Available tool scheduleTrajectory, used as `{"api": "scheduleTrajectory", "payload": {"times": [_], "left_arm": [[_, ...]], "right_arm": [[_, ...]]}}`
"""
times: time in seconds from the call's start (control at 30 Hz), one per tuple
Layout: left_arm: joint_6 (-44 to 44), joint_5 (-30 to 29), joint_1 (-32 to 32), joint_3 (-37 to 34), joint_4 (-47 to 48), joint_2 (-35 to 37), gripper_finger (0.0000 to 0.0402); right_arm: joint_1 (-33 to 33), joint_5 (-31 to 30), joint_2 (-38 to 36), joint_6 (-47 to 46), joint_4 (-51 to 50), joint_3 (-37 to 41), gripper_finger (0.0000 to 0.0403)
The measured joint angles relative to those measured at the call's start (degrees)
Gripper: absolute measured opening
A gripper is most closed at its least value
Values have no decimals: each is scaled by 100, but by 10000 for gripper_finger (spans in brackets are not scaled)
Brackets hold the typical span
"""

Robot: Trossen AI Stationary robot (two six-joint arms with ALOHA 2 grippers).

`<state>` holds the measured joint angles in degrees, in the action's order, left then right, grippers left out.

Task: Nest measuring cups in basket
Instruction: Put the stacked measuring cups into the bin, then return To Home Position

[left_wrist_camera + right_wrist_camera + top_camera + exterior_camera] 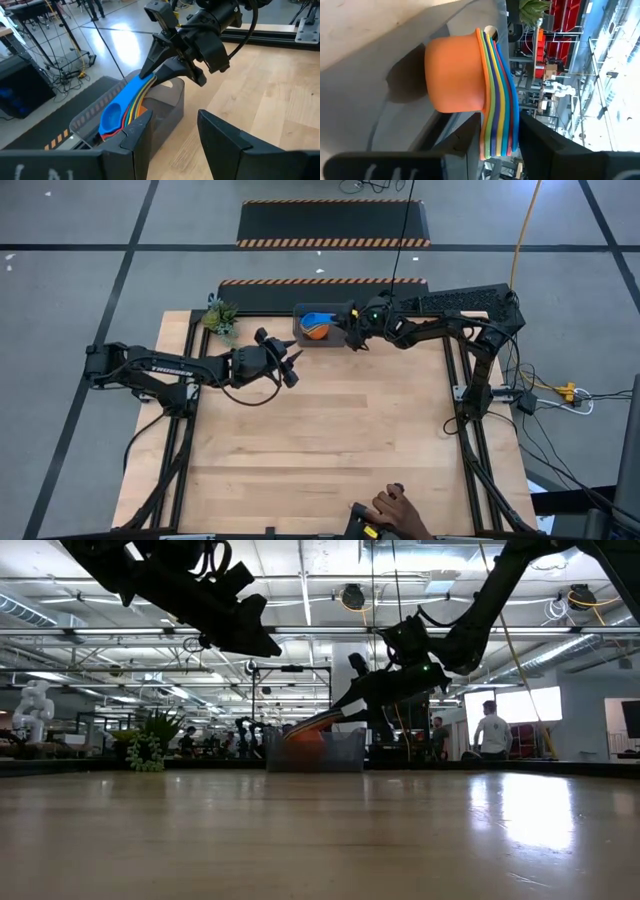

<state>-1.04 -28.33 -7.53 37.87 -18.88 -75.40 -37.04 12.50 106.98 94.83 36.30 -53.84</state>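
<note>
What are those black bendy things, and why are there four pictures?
They are two robot arms at a pale wooden table. One picture looks down from above, one peeks across the tabletop, and two come from cameras on the arms' wrists. The right pincer holds the handles of a stack of nested colourful plastic measuring cups, orange outermost and blue innermost, over a small dark grey plastic basket. The left pincer waits nearby, open and empty. A little green plant stands at the far edge. A person's hand shows at the near edge.
</note>
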Motion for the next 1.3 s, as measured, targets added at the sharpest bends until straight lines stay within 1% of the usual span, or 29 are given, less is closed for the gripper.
{"api": "scheduleTrajectory", "payload": {"times": [0.07,0.17,0.37,0.47,0.57,0.67,0.7,0.77,1.0,1.3], "left_arm": [[0,1,0,0,1,0,159],[-2,-1,0,0,18,0,159],[0,-1,0,0,34,0,159],[0,-1,2,0,36,0,159],[9,-1,2,2,62,0,159],[13,-1,0,2,86,0,159],[13,-1,2,2,94,0,159],[22,2,2,2,108,0,159],[34,33,2,2,112,0,159],[76,65,2,2,108,0,159]], "right_arm": [[-15,116,0,-131,-46,0,103],[-19,130,0,-252,-105,0,110],[-19,261,2,-387,-166,2,163],[-19,261,2,-397,-143,0,179],[-20,295,-17,-482,-147,0,180],[-78,689,-142,-910,-331,8,180],[-98,733,-201,-1055,-406,13,180],[-136,740,-330,-1206,-526,20,180],[-315,730,-793,-1224,-1207,11,179],[-401,709,-870,-1359,-1153,11,179]]}}
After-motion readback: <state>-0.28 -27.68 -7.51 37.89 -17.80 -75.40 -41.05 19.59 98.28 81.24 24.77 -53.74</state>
